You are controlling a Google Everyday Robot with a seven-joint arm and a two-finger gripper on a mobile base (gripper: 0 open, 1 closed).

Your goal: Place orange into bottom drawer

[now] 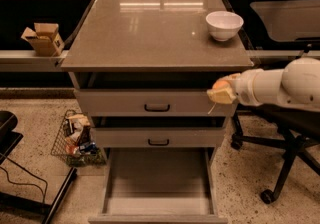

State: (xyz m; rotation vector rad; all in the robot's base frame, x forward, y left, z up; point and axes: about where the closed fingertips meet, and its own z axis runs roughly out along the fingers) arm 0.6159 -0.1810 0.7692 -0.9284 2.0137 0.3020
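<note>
My gripper [222, 92] reaches in from the right on a white arm, at the right end of the top drawer front. It is shut on the orange [220, 85], a small round fruit showing just above the yellowish fingers. The bottom drawer [158, 184] is pulled open below, a wide shallow grey tray with a bare floor. The gripper is above and to the right of it.
A white bowl [223, 24] stands at the back right of the brown cabinet top [150, 33]. Two upper drawers with black handles [157, 108] are shut. A black office chair [285, 153] is at the right, a wire basket [77, 138] and a cardboard box [44, 38] at the left.
</note>
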